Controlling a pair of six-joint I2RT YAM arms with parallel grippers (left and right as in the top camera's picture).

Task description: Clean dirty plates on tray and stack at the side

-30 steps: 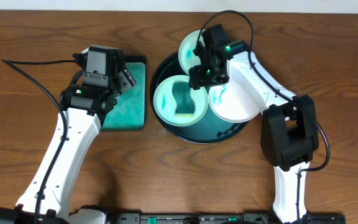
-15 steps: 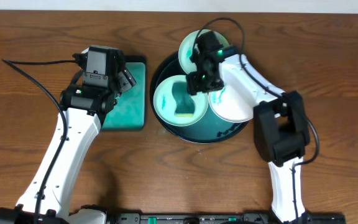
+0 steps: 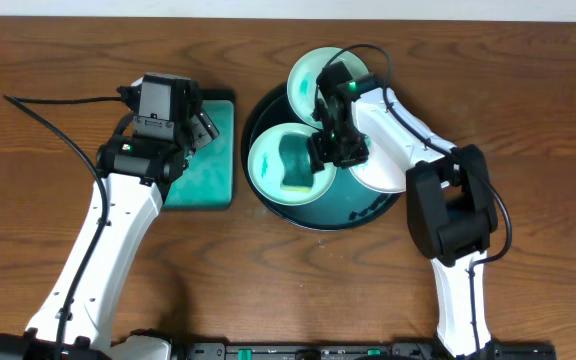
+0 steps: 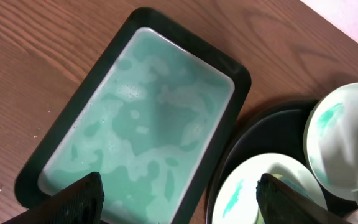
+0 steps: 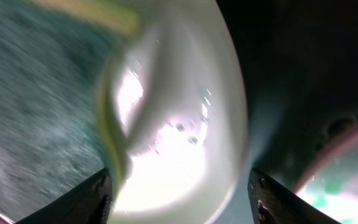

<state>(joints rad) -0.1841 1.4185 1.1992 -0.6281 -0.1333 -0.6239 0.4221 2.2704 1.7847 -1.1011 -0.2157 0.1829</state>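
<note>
Hovering above mint plate point(image 3: 268, 152), right fingers point(image 5: 91, 200) apart

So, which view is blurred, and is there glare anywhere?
Right wrist: strongly smeared by motion, with white glare on the pale plate below the camera. Left wrist: sharp, with soft patchy reflections inside the rectangular tray. Overhead: sharp and evenly lit.

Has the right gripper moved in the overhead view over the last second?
Yes. Against the tray, the right gripper has shifted from the far mint plate toward the tray's middle, nearer the robot's base.
</note>
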